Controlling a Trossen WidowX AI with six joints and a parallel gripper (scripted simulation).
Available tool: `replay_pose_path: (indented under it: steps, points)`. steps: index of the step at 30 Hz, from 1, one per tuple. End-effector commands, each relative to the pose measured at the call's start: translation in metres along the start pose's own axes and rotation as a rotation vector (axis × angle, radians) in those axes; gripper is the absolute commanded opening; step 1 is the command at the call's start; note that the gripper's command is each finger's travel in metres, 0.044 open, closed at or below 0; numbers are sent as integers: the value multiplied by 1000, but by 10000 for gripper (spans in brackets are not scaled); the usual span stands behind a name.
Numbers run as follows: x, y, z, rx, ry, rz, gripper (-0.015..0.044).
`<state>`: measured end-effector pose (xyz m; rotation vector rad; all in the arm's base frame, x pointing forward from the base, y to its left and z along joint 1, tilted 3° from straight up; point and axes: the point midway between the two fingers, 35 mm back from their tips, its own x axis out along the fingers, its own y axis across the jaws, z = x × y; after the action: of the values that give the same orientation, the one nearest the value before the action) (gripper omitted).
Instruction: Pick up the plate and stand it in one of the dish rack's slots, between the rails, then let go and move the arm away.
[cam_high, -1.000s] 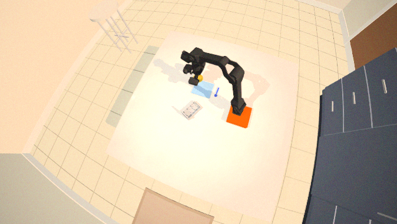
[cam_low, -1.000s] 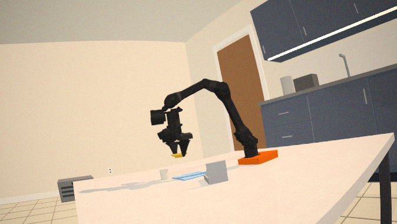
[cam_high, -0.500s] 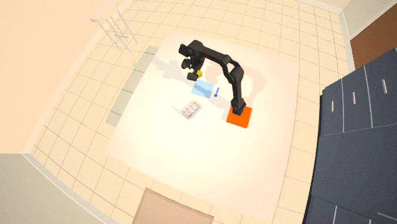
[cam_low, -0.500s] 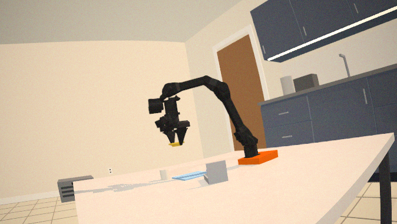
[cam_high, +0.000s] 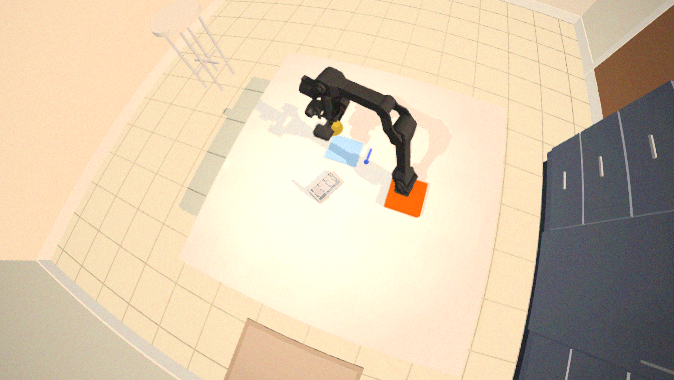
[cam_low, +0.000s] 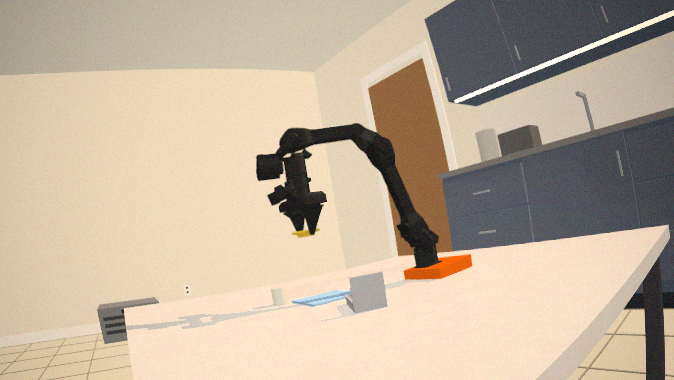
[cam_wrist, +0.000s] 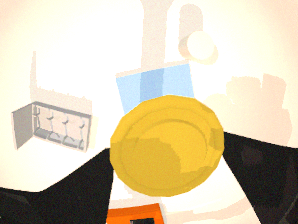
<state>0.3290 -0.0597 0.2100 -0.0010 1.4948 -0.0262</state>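
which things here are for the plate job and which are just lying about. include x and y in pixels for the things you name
For the job:
- yellow plate (cam_high: 337, 128) (cam_low: 301, 233) (cam_wrist: 167, 145), held in the fingers
- dish rack (cam_high: 325, 186) (cam_low: 369, 292) (cam_wrist: 62, 127)

Just lying about:
- light blue mat (cam_high: 344, 151) (cam_low: 320, 298) (cam_wrist: 134, 92)
- blue utensil-like thing (cam_high: 366, 161)
- whitish cup (cam_low: 277, 296) (cam_wrist: 201, 46)

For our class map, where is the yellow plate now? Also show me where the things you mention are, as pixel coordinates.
In the wrist view, the yellow plate (cam_high: 337, 128) (cam_low: 302, 233) (cam_wrist: 167, 146) is between the gripper's (cam_high: 330, 131) (cam_low: 306, 232) (cam_wrist: 167, 145) fingers, overlapping the blue mat's (cam_high: 344, 151) (cam_low: 320, 298) (cam_wrist: 175, 80) lower edge.
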Motion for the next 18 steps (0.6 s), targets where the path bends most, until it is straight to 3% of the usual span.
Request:
replay_pose_path:
  steps: [1, 9, 18]
  points:
    - [-2, 35, -17, 113, 0, 1, 0]
    - [2, 91, -61, 364, 3, 5, 0]
    - [8, 94, -55, 366, -10, 33, 0]
